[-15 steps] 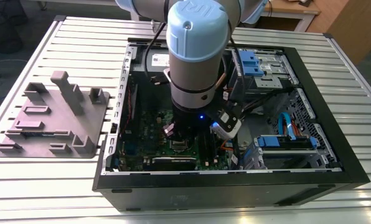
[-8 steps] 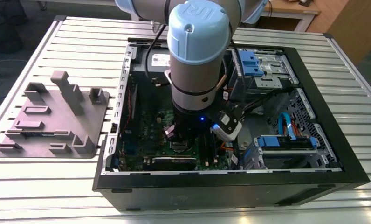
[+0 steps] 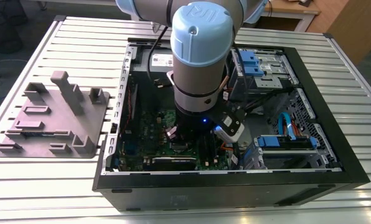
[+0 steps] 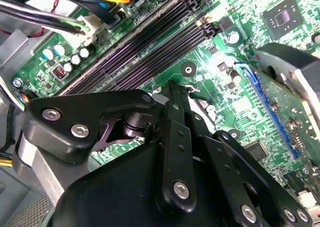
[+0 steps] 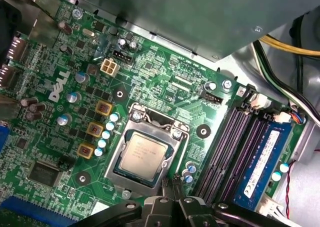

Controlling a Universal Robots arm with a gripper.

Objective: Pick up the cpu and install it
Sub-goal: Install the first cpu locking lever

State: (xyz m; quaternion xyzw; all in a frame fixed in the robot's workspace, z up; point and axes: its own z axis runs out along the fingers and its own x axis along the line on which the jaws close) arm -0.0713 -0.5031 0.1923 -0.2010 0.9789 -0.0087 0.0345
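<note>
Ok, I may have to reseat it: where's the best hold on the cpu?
Probably its two opposite thin edges, coming straight down from above. The cpu lies flat in the socket frame, only its top face exposed, and the frame hugs its rim, so a sideways approach looks blocked.

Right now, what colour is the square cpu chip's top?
Silvery-grey, with faint print. The cpu shows best in the first wrist view.

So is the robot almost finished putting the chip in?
Yes, it looks like. The chip already lies flat inside its metal socket frame on the green board. The gripper hovers right beside it. The frame looks closed, so the chip seems clamped down already.
</note>
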